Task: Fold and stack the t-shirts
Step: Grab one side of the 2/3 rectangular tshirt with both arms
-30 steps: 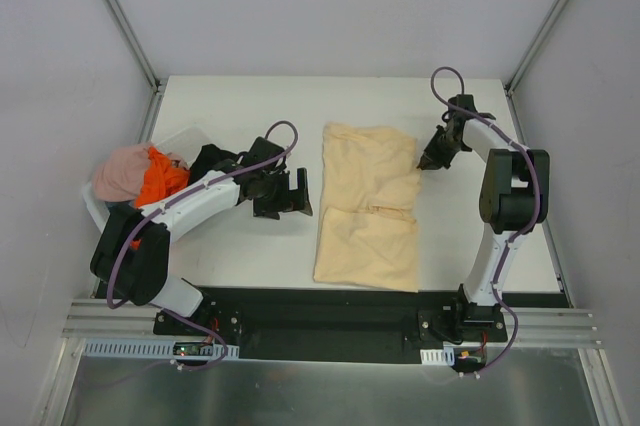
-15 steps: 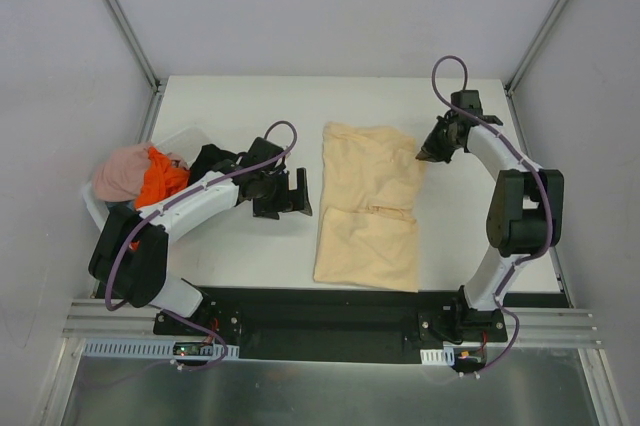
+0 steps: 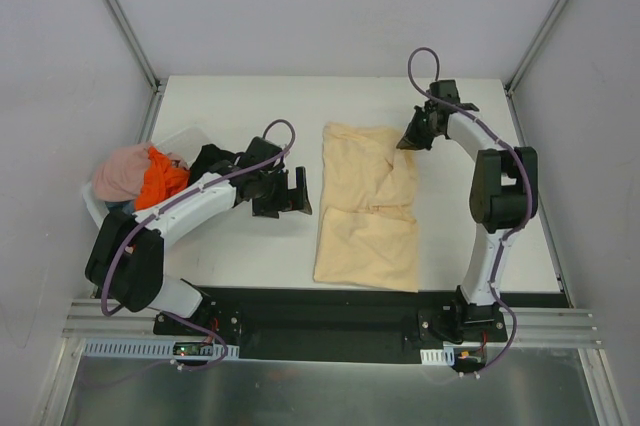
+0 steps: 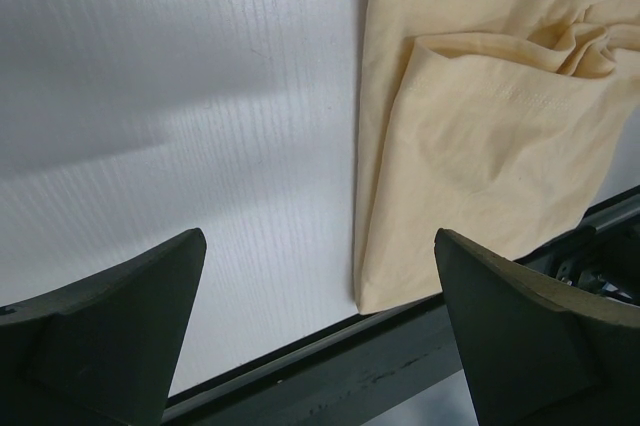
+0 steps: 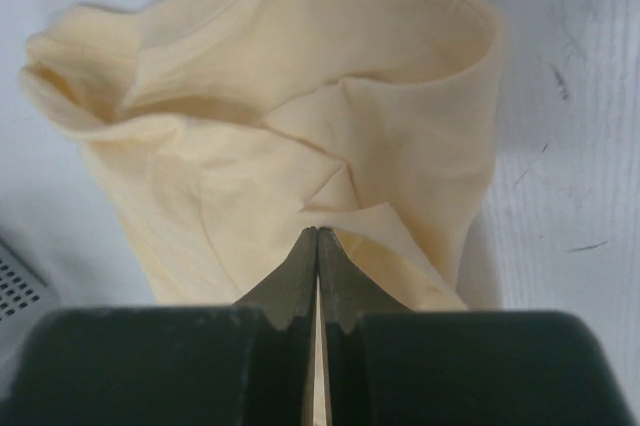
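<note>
Pinches a small fold at the far right corner of the pale yellow t-shirt (image 3: 368,206) with the right gripper (image 3: 408,141), its fingers (image 5: 295,281) pressed together on the cloth with no gap to see. Hovers the left gripper (image 3: 292,193) low over the bare table (image 3: 240,106), just left of the shirt, fingers (image 4: 120,316) wide apart and touching nothing. Finds the shirt in the middle of the table, already narrowed to a long strip running from far to near, its near hem at the black rail (image 3: 330,306). Probably about to open the right gripper and let the cloth go. Could lose the cloth here, since only a thin pinch is held. Could also raise only the upper layer, so that the layers slide apart and the strip opens. With nothing pinning the near end, may drag the whole shirt crooked or push the hem over the edge. Works on a white matte surface with a few dark scuffs (image 5: 560,81) beside the held corner, inside pale grey walls (image 3: 300,6) with metal posts (image 3: 118,16) at the far corners. Leaves the pink t-shirt (image 3: 120,171), the orange t-shirt (image 3: 165,178) and the black t-shirt (image 3: 212,160) heaped at the white basket (image 3: 183,137) by the left edge, well apart from the yellow one.
</note>
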`<state>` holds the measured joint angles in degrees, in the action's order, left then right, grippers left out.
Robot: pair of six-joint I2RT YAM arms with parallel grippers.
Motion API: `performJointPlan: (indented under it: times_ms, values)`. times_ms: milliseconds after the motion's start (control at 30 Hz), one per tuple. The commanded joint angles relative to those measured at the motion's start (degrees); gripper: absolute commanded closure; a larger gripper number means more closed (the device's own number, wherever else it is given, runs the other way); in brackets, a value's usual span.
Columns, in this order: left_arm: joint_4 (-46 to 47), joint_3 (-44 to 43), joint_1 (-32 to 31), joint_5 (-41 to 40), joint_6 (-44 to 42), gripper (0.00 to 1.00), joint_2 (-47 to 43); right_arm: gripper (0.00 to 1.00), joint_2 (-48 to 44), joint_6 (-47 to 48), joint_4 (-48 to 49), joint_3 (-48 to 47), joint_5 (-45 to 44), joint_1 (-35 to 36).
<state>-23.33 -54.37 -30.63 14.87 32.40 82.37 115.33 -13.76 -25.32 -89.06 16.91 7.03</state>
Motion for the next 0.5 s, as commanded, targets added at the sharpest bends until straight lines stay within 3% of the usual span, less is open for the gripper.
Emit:
performJointPlan:
  times_ms: [0,167,267,467]
  values:
    - [-0.7,0.5,0.7,-0.4,0.6,0.01,-2.2,0.99,4.6,-0.8,-3.0,-5.2,-7.4,-1.0]
    - [-0.7,0.8,0.7,0.2,0.7,0.01,-2.6,0.93,7.6,-1.2,-4.0,-6.1,-7.8,-1.1]
    - [-0.7,1.0,0.7,0.7,0.7,0.01,-2.9,0.82,7.4,-0.9,-4.7,-6.0,-6.9,-1.1]
    - [-0.6,2.2,0.6,1.7,1.2,0.01,-5.3,0.49,1.8,1.0,-8.0,-5.4,-4.2,-1.3]
